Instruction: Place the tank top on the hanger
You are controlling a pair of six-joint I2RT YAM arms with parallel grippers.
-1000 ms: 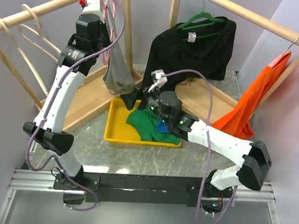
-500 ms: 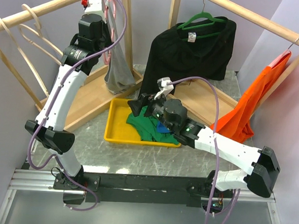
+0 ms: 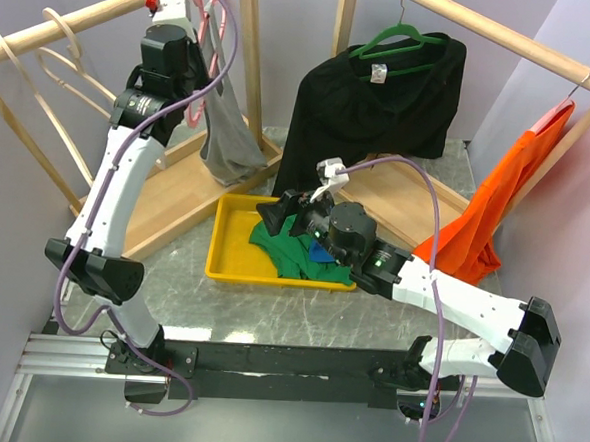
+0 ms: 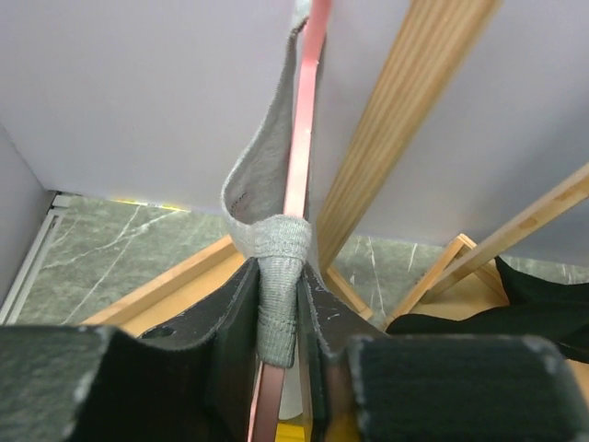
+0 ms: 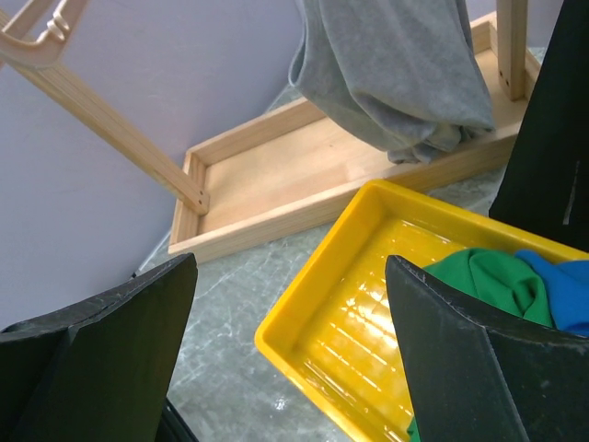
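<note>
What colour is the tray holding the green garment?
Yellow. The tray shows best in the right wrist view.

The light-grey tank top (image 3: pixel 226 137) hangs limp and bunched, with one strap wrapped, it seems, around the thin pink hanger (image 4: pixel 300 138), which stands nearly upright and edge-on.

Both arms, left arm (image 3: pixel 115 185) and right arm (image 3: pixel 460 301), have white link shells and black round joint housings. A lilac cable (image 3: pixel 429 194) loops loosely along each one. A small white camera block (image 3: pixel 328 170) sits at the wrist (the left one has a red bit). Green LEDs are lit on the right arm. The base rail (image 3: pixel 286 364) is black. Left gripper (image 4: pixel 276 304) and right gripper (image 5: pixel 290 267) have matte black, wedge-shaped fingers.
</note>
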